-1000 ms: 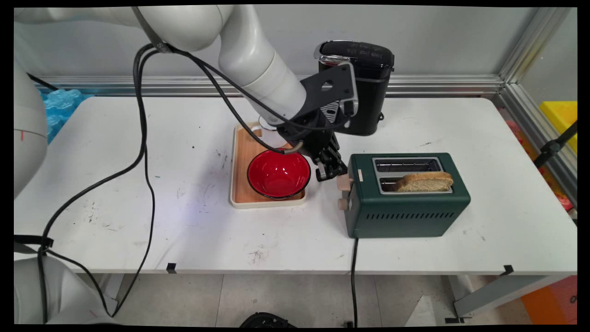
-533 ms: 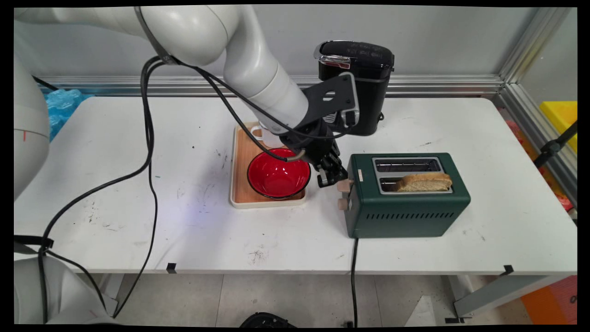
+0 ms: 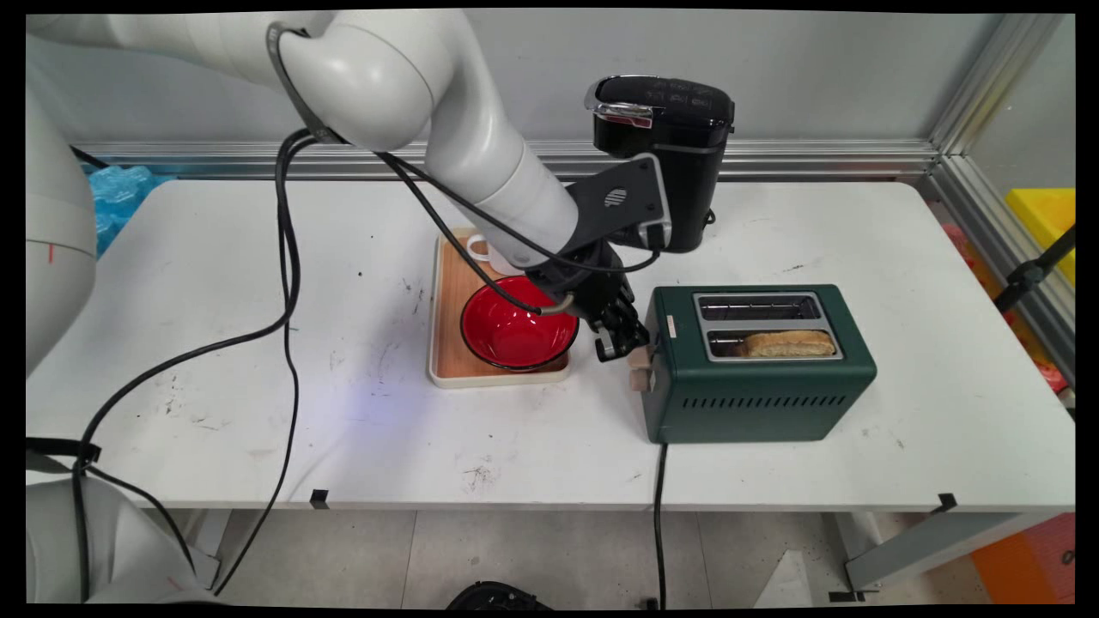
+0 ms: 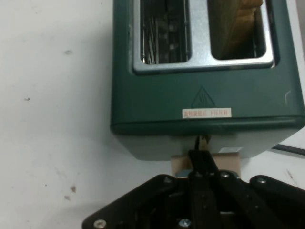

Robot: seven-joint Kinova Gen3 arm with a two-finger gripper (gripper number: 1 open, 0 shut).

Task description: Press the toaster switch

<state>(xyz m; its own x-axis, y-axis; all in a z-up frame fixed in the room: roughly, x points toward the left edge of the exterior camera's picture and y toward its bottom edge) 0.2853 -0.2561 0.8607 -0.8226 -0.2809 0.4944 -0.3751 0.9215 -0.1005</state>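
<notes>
A dark green two-slot toaster (image 3: 760, 382) (image 4: 205, 95) stands right of centre on the white table. A slice of bread (image 3: 786, 343) (image 4: 238, 28) sits low in its near slot; the far slot is bare. My gripper (image 3: 620, 342) (image 4: 202, 160) is shut, its fingers together. The tips rest on top of the beige lever (image 3: 641, 355) (image 4: 178, 163) at the toaster's left end. Just below the lever is a beige knob (image 3: 637, 380).
Left of the gripper, a red bowl (image 3: 519, 330) sits on a wooden tray (image 3: 446, 343) with a white cup (image 3: 488, 251) behind it. A black coffee machine (image 3: 678, 154) stands at the back. The toaster's cord (image 3: 658, 515) hangs over the front edge.
The gripper has gone down along the toaster's left end, taking the lever with it. The bread has sunk lower into its slot.
</notes>
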